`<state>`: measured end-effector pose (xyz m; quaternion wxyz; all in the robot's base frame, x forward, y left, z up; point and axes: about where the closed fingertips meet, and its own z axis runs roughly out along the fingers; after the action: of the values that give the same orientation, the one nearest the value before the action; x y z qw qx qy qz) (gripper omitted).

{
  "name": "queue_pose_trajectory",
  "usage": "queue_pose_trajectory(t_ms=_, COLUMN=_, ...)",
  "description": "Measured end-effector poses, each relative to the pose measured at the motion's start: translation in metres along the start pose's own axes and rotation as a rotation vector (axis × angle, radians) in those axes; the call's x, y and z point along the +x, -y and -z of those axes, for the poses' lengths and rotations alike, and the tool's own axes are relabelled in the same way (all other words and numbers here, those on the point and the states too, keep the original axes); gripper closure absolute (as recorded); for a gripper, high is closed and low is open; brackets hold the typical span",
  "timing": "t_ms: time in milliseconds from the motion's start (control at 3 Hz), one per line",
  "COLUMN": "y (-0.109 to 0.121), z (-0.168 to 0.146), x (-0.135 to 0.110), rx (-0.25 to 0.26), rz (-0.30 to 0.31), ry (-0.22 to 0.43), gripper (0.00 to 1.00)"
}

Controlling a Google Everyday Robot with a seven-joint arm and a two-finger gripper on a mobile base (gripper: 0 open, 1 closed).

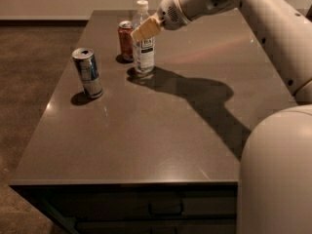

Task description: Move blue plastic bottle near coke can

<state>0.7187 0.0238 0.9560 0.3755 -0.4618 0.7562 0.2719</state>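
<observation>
**Dark table, three drinks**

The dark table (161,140) carries the coke can (126,40) near its far edge. The blue plastic bottle (144,55) stands upright just right of that can. A slim blue-and-silver can (87,73) stands nearer and leftward, well apart. The gripper (145,30) is at the bottle's upper part.

You've got the cream pincer (144,30) up at the clear bottle (145,50): white cap, white label, dark print. The coke can (126,40) beside it is red-orange with a silver top. A blue-and-silver can (87,73) stands on your dark grey desk (161,130).
</observation>
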Motion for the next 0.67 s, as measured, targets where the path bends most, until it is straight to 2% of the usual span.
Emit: queue_pose_trajectory(t_ms=667, y=-0.0015, z=-0.0044, x=0.0043, rx=-0.028, rz=0.018, ry=0.011, gripper=0.13)
